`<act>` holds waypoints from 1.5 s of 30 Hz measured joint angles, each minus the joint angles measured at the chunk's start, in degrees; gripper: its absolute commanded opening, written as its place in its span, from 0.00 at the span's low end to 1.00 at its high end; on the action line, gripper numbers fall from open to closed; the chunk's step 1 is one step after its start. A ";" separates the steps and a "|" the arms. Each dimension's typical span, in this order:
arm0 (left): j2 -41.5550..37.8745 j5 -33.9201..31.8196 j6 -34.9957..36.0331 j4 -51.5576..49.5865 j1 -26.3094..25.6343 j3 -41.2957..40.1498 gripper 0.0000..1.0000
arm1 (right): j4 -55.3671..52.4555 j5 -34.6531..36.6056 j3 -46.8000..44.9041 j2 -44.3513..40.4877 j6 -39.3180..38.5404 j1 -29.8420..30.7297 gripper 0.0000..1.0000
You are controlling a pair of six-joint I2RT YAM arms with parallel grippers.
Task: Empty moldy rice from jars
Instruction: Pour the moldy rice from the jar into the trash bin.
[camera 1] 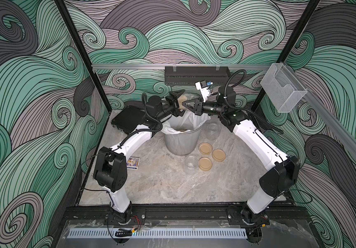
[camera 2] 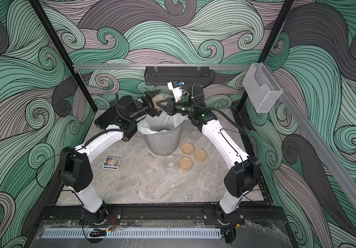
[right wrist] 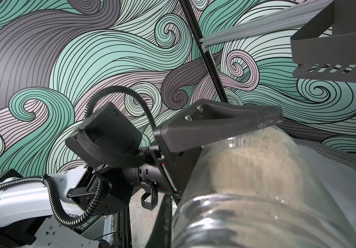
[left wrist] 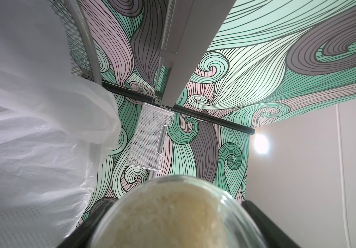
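My left gripper (camera 1: 179, 103) is shut on a clear jar (camera 1: 183, 99) that lies on its side above the silver mesh bin (camera 1: 181, 141). Moldy rice (left wrist: 172, 221) fills the jar's closed end and stays packed there; the jar (right wrist: 258, 182) shows its threaded mouth in the right wrist view, with a left finger (right wrist: 215, 124) along its wall. My right gripper (camera 1: 185, 104) is shut, its tip at the jar's mouth; both top views show this, jar (camera 2: 161, 99) included. A little rice (camera 1: 183, 130) lies in the bin's white liner.
Two empty jars stand on the table, one (camera 1: 191, 164) by three tan lids (camera 1: 205, 148) and one (camera 1: 212, 128) right of the bin. A small card box (camera 1: 133, 163) lies front left. A black device (camera 1: 127, 119) sits back left, a black shelf (camera 1: 196, 75) behind.
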 measured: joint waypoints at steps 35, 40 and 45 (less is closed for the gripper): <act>0.59 1.97 7.17 -1.75 1.31 0.31 0.57 | -0.28 4.42 -7.30 -7.41 -2.21 -0.09 0.52; 0.59 1.95 8.87 -2.54 3.34 0.26 0.57 | 0.37 5.14 -10.88 -11.63 -1.75 -1.64 0.52; 0.28 1.73 12.04 -4.74 4.90 0.26 0.56 | 1.01 6.01 -15.43 -16.81 -1.44 -3.65 0.52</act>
